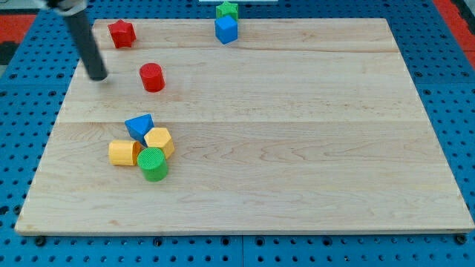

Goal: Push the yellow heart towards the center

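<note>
Yellow heart (123,152) at the view's lower left, my tip (98,76) up near red cylinder (152,77), apart from it

The desk (297,133) is pale wood with a smooth, matt finish; fine grain lines run left to right and 2 faint seams show where its planks join. Around it lies a blue perforated panel (22,148) that looks like painted metal or hard plastic, dotted with dark holes. The rod ending in my tip (99,76) is dark and matt, like rubber or plastic. The green cylinder (153,164) has a finely ribbed top. The red cylinder (151,77) and blue cube (226,30) look smooth, matt and painted.
</note>
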Robot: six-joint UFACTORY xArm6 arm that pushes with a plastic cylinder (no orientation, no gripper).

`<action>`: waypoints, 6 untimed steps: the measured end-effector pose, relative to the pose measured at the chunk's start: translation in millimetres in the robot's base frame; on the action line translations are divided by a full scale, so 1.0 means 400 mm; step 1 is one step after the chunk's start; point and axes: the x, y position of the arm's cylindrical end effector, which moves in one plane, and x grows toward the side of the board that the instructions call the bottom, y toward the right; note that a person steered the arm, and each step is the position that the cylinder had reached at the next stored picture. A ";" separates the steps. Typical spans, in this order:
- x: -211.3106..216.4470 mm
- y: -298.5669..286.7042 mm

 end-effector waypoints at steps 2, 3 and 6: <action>0.336 0.187; 0.361 0.319; 0.279 0.466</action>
